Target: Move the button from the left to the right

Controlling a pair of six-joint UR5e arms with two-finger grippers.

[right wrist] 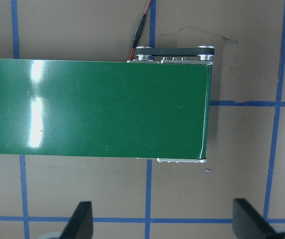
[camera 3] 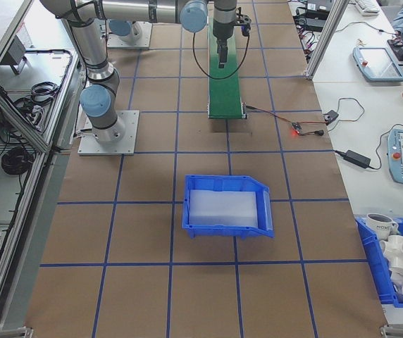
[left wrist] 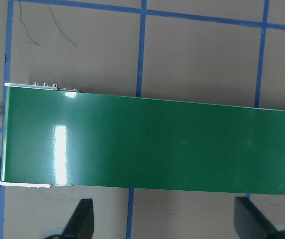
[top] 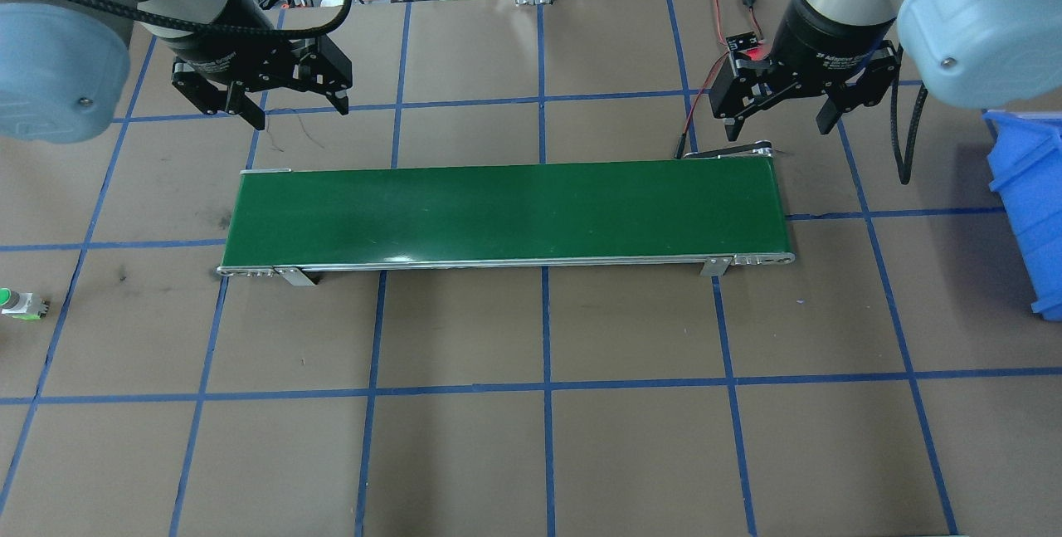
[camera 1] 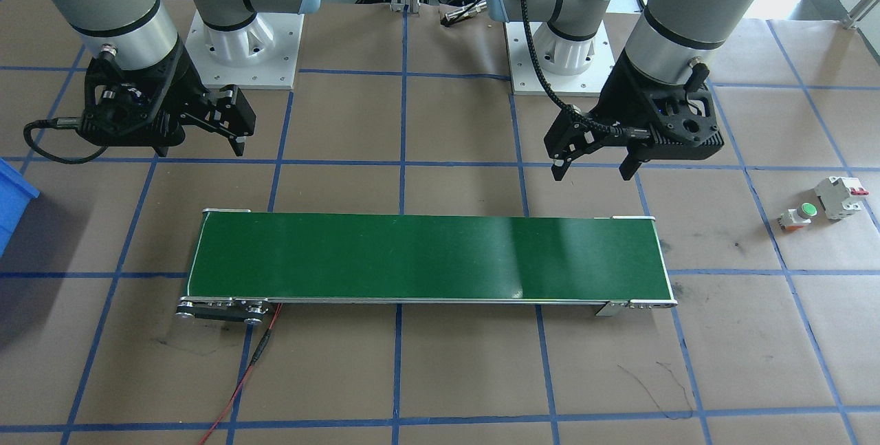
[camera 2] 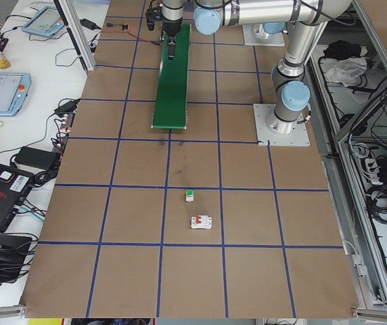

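While both claws hang spread and empty above the conveyor (camera 1: pixel 426 259), the button (camera 1: pixel 797 216) sits well outboard of our left gripper (camera 1: pixel 595 156), just beside a breaker (camera 1: pixel 840 196). We should approach squarely, avoiding that neighbour; our right gripper (camera 1: pixel 234 130) waits.

Both wrist cameras look straight down, close, sharing the conveyor belt (left wrist: pixel 152 142).

The brown table (camera 1: pixel 440 376) carries a green conveyor (camera 1: pixel 426 257), button (camera 1: pixel 797 216), breaker (camera 1: pixel 840 196) and blue bin (camera 3: pixel 227 205).
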